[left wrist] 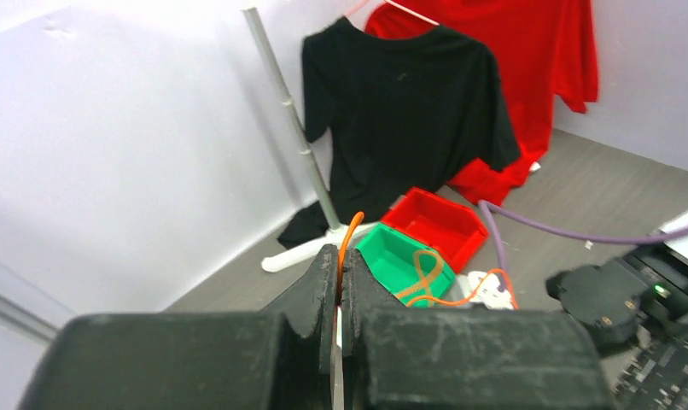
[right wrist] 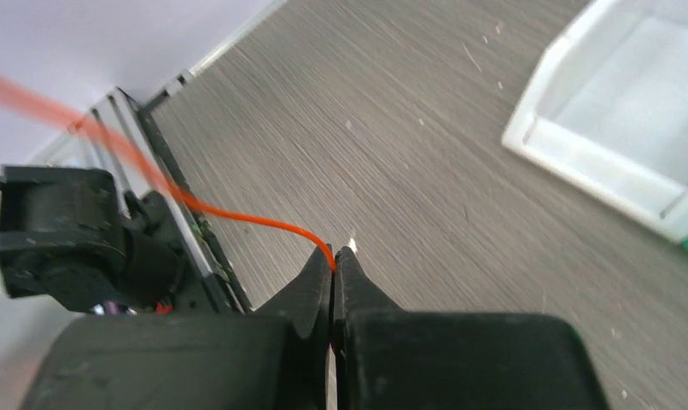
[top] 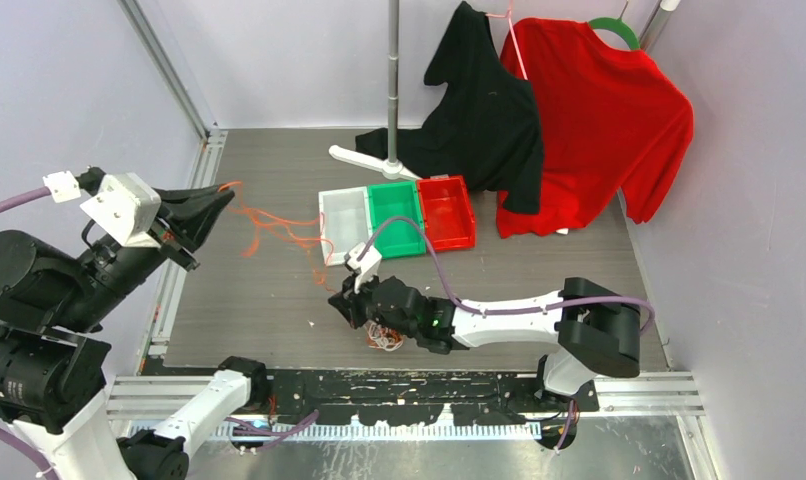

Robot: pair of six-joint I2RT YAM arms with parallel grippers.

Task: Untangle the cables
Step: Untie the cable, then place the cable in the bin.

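A thin orange cable [top: 279, 222] trails in loops from the raised left gripper [top: 222, 192] across the table toward the right gripper [top: 339, 300]. In the left wrist view the left gripper [left wrist: 341, 256] is shut on the orange cable [left wrist: 351, 229], which sticks up out of the tips. The right gripper [right wrist: 334, 256] is low over the table, also shut on the orange cable [right wrist: 255, 222], which runs off to the left. A small tangle of white and orange-red cables [top: 383, 338] lies under the right arm's wrist. No black cable shows.
White bin [top: 344, 222], green bin [top: 397, 215] and red bin [top: 447, 210] stand side by side mid-table. Behind them is a stand with a pole [top: 393, 80] and white foot [top: 369, 162]. A black shirt [top: 484, 110] and a red shirt [top: 604, 120] hang at the back right.
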